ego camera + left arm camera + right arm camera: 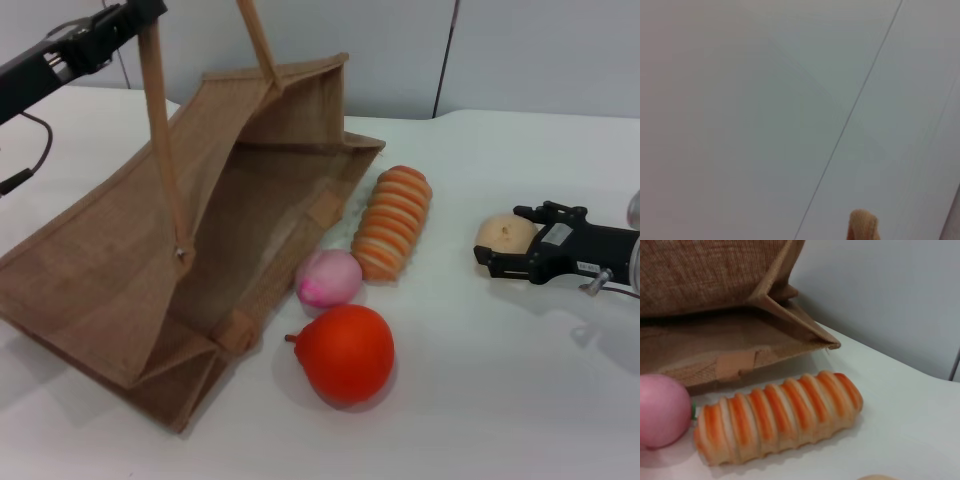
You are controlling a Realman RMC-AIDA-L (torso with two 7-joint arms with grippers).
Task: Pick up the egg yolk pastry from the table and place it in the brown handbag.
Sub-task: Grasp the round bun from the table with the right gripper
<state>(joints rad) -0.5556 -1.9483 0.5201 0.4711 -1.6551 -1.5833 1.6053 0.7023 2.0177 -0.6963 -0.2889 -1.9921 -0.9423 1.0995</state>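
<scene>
- Left gripper [150, 12] up at far left, hoisting a handle [160, 130] so the bag [190, 260] gapes toward the fruit; grip itself hard to read, cannot tell how the jaws sit.
- Best kept exactly there (mouth sags otherwise).
- Peach ball [329, 277], red fruit [347, 352], ridged bread [394, 222] clustered right at the bag mouth, so route over them, not through.
- Pastry [503, 235] on the table [480, 400], well right of the bread, between the right gripper's fingers.
- Right gripper [512, 243] low at far right, jaws spread around the pastry, apparently not clamped yet.
- Close gently (looks soft), centre on the widest part, lift straight up, then carry left above the bread and drop deep inside the bag.
</scene>
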